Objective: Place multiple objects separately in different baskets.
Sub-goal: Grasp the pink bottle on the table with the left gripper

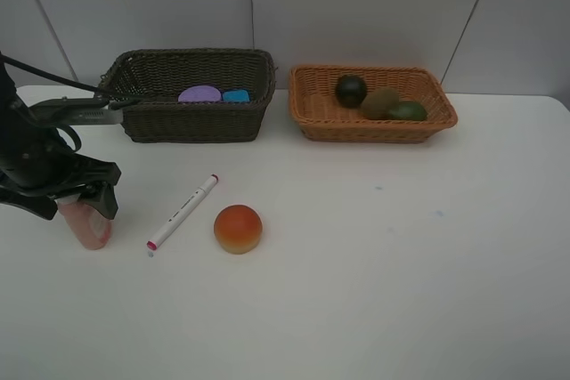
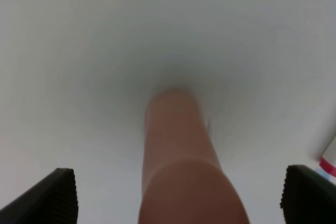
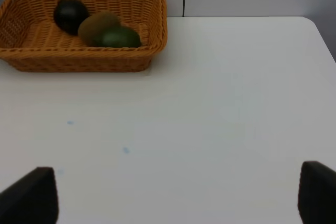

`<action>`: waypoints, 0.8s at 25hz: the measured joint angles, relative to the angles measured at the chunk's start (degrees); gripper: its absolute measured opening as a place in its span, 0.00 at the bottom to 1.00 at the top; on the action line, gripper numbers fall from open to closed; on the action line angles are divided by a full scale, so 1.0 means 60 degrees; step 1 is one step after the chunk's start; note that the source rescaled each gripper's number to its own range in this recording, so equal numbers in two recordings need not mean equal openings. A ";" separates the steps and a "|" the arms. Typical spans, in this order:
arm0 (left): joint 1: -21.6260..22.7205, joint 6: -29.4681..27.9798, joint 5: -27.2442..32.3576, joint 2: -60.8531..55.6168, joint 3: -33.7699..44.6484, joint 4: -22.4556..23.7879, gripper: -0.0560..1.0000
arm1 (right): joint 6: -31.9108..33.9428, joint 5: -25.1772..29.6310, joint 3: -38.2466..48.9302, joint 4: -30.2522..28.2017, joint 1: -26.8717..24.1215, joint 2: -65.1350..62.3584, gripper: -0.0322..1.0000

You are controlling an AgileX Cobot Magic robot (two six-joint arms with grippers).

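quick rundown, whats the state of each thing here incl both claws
left claw: open, straddling the pink bottle
right claw: open, empty
pink bottle: on table, ungripped
white marker: lying flat on table
orange-red fruit: loose on table
dark basket: holds purple-lidded jar, blue eraser
orange basket: holds mangosteen, kiwi, lime

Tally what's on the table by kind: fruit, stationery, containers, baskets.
Fruit: 4 (orange fruit, mangosteen, kiwi, lime)
Stationery: 2 (marker, eraser)
Containers: 2 (bottle, jar)
Baskets: 2 (dark basket, orange basket)
Total: 10
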 joint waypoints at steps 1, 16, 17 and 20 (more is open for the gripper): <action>0.0000 -0.0020 0.0000 0.0007 0.0000 0.0000 0.99 | 0.0000 0.0000 0.0000 0.0000 0.0000 0.0000 1.00; 0.0000 -0.0095 -0.0017 0.0007 0.0000 -0.0322 0.32 | 0.0000 0.0000 0.0000 0.0000 0.0000 0.0000 1.00; 0.0000 -0.0104 -0.0017 0.0007 0.0000 -0.0343 0.32 | 0.0000 0.0000 0.0000 0.0000 0.0000 0.0000 1.00; 0.0000 -0.0104 -0.0017 0.0007 0.0000 -0.0390 0.32 | 0.0000 0.0000 0.0000 0.0000 0.0000 0.0000 1.00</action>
